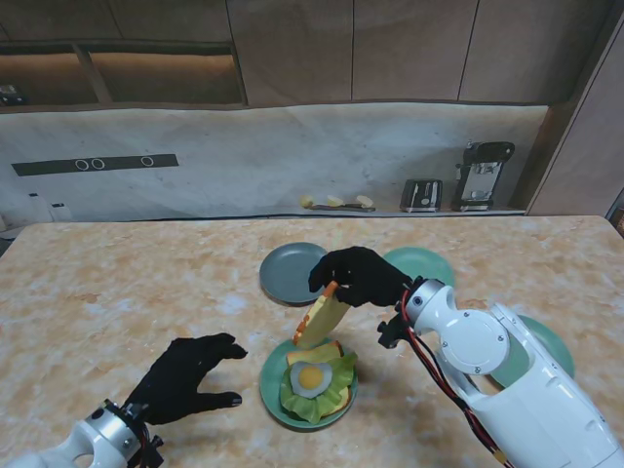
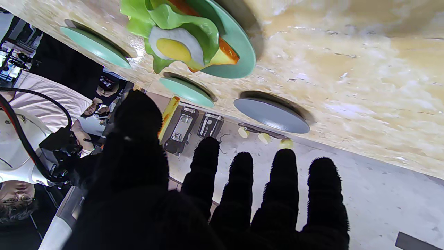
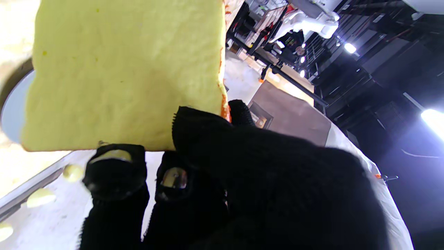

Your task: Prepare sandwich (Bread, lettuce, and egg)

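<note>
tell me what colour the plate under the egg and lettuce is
Green plate, a pale mint shade; clearest in the left wrist view.

Yellow bread slice with orange crust; black-gloved right robot hand; green lettuce; mottled beige surface.

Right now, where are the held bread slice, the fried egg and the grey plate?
bread slice (image 1: 320, 318), stand view, middle of its pale face.
fried egg (image 1: 311, 376), stand view, on the yolk.
grey plate (image 1: 286, 274), stand view, bare centre.
</note>
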You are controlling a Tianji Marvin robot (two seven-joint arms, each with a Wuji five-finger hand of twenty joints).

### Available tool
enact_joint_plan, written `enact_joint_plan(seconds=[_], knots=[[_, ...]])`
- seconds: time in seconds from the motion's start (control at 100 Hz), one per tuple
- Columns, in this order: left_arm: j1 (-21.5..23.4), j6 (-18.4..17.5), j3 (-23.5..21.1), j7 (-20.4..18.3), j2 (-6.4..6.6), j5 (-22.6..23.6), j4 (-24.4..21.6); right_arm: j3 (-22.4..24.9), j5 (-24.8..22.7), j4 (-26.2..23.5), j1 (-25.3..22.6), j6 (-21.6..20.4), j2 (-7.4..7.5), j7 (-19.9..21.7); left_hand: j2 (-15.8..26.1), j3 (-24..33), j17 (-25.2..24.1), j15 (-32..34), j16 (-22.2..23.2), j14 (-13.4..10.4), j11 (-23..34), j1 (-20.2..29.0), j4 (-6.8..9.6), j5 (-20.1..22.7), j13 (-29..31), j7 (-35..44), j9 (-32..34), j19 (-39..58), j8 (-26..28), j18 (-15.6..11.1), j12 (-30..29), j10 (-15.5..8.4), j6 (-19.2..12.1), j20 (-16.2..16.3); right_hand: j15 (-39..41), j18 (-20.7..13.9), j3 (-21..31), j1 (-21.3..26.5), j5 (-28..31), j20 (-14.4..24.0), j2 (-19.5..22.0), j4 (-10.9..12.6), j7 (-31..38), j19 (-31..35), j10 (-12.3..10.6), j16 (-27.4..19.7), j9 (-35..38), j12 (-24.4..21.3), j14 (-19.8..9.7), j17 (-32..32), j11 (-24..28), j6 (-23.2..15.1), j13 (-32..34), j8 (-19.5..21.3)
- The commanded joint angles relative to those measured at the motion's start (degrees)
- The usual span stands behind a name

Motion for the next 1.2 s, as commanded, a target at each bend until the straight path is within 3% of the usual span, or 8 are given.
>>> enact_joint_plan(seconds=[0.0, 0.17, 0.56, 1.19], knots=[[1.0, -0.24, -0.05, -0.61, -0.08, 0.17, -0.45, 0.1, -0.29, -1.32, -1.35, 0.21, 0.24, 1.54, 1.43, -0.45, -0.28, 0.65, 0.95, -0.46, 0.09, 0.54, -0.28, 0.95, 0.1, 0.44, -0.22, 0.51, 0.57, 0.43, 0.53, -0.63, -1.02, 1.3, 0.04, 0.09, 3.37, 2.27, 1.61, 1.73, -2.57, -0.62, -0.79, 2.42, 7.35, 2.7, 2.52, 2.43, -3.69, 1.65, 0.73, 0.41, 2.14, 0.82], [1.71, -0.6, -0.23, -0.5, -0.09, 0.29, -0.66, 1.77, 1.02, -4.67, -4.08, 1.8, 1.1, 4.91, 1.49, -0.45, -0.26, 0.61, 0.94, -0.51, 0.06, 0.49, -0.28, 0.95, 0.07, 0.41, -0.23, 0.5, 0.57, 0.37, 0.52, -0.66, -1.06, 1.29, -0.21, 0.02, 3.44, 2.43, 2.03, 2.37, -2.9, -0.6, -1.69, 2.74, 7.64, 2.7, 2.77, 2.69, -3.12, 2.24, 0.34, 0.95, 2.47, 1.25], [2.65, -1.09, -0.04, -0.21, -0.1, 0.54, -1.25, 5.3, -0.51, -8.78, -8.59, 0.18, 3.44, 12.83, 1.53, -0.43, -0.31, 0.59, 0.94, -0.47, 0.0, 0.55, -0.27, 0.97, 0.06, 0.34, -0.3, 0.42, 0.56, 0.4, 0.5, -0.6, -1.07, 1.25, -0.23, -1.01, 3.63, 2.38, 2.5, 4.27, -3.12, -0.37, -2.87, 3.88, 8.05, 2.7, 3.13, 2.97, -2.77, 2.91, -0.22, 1.13, 2.72, 2.23], [4.01, -3.36, 0.49, -1.39, 0.03, -1.2, -3.64, 3.43, -0.15, -6.71, -6.92, 2.68, 4.84, 19.26, 1.87, -0.53, -0.31, 0.59, 0.95, -0.5, 0.04, 0.02, -0.29, 0.75, -0.12, 0.26, -0.34, 0.46, 0.55, 0.32, 0.53, -0.59, -1.12, 1.28, -0.29, -2.55, 3.37, 2.68, 3.44, 7.93, -3.59, -0.48, -4.54, 5.38, 8.75, 2.7, 3.66, 3.04, -2.04, 4.08, -1.14, 1.8, 2.93, 2.91]])
